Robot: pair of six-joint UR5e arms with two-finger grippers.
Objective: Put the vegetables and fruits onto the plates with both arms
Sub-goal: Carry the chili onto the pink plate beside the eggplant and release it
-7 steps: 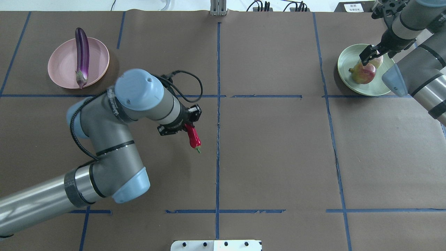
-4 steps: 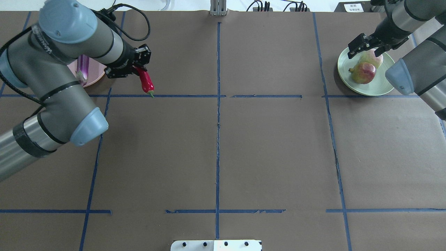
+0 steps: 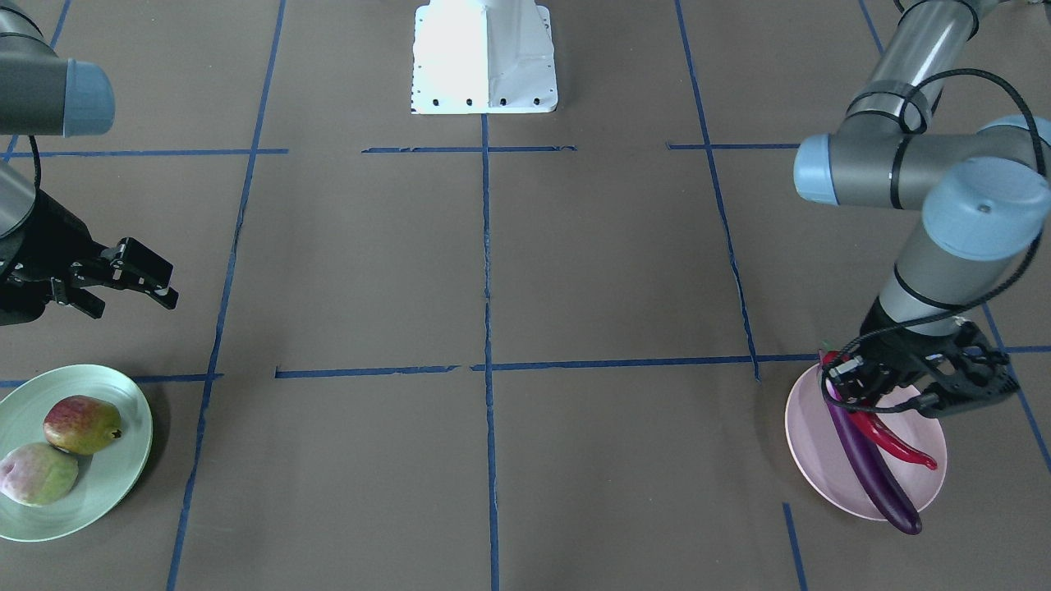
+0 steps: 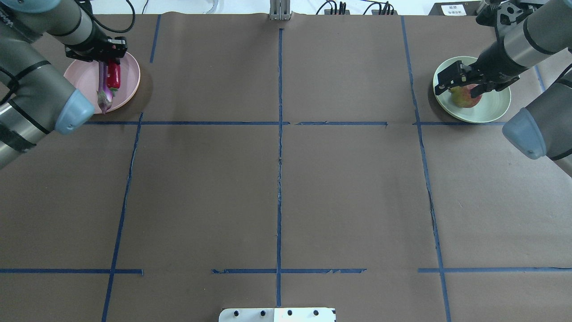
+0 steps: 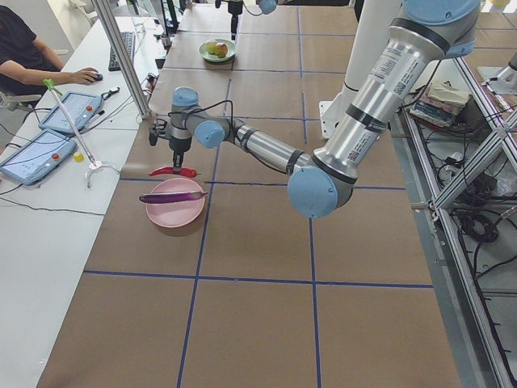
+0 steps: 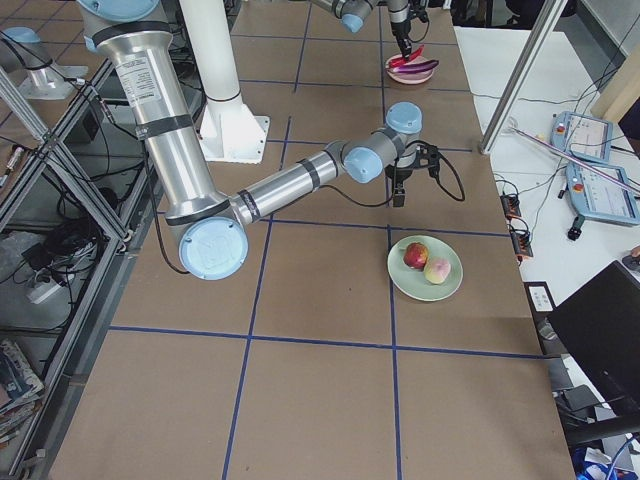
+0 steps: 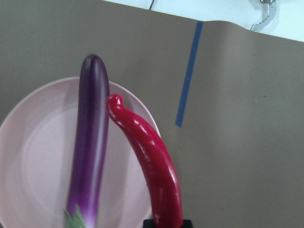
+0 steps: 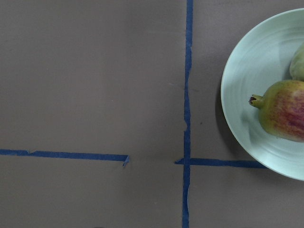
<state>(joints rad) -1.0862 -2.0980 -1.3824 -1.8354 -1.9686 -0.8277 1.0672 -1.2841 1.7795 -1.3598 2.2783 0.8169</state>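
My left gripper is shut on the stem end of the red chili pepper and holds it just over the pink plate, beside the purple eggplant that lies on the plate. The left wrist view shows the chili alongside the eggplant. My right gripper is open and empty, raised by the mint green plate. On that plate sit the red-orange fruit and the pale green, pink-blushed fruit.
Brown paper with blue tape lines covers the table. The white base block stands at the robot's edge. Operators' tablets and cables lie on a white bench beyond the far table edge.
My left arm has carried the chili from the table's middle up to the pink plate. My right gripper, open, has drawn back from the fruits toward the green plate's inner edge.
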